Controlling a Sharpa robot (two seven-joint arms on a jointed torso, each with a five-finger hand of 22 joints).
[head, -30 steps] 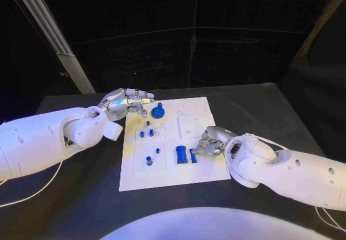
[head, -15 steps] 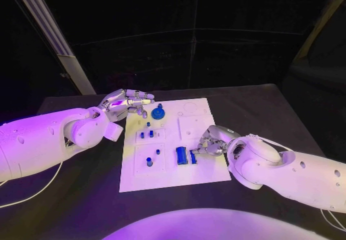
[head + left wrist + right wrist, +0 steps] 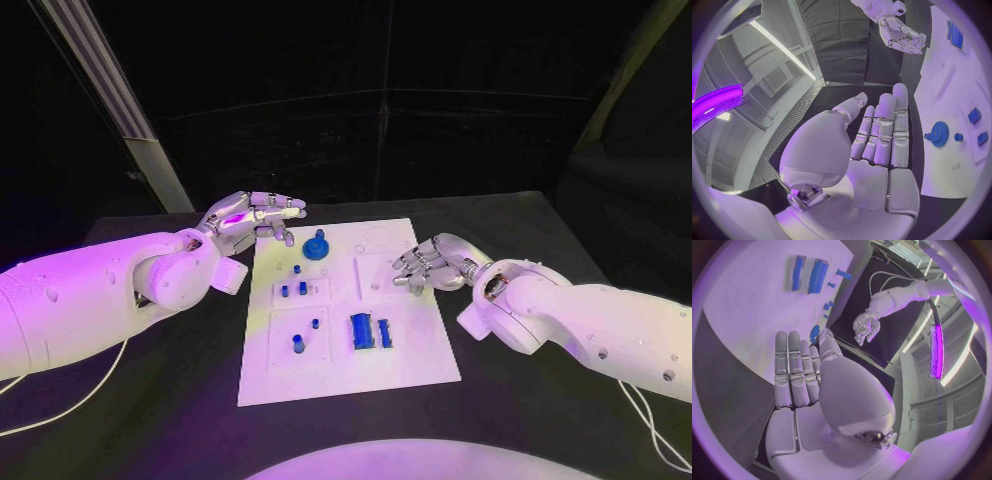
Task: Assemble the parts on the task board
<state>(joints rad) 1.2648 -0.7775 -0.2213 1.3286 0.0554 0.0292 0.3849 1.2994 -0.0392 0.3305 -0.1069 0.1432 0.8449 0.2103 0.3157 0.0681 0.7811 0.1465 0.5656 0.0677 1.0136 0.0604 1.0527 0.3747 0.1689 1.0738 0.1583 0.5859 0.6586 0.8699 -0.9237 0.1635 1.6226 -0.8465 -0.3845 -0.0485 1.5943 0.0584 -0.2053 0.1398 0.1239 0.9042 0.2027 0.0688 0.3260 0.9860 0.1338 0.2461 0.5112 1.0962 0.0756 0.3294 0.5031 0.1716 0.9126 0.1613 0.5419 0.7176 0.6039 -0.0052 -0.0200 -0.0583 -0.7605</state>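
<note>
Both silver hands hover empty with fingers apart: the left hand (image 3: 257, 213) beside the white task board (image 3: 418, 340), the right hand (image 3: 428, 262) over it. A round blue toothed part (image 3: 316, 245), seemingly a gear, sits on the board near the left hand.

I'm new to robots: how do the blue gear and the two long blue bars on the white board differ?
The gear is round and toothed; the bars are straight and long. The gear sits at the board's far end by the left hand; the bars lie side by side nearer the robot. Both are blue and untouched.
</note>
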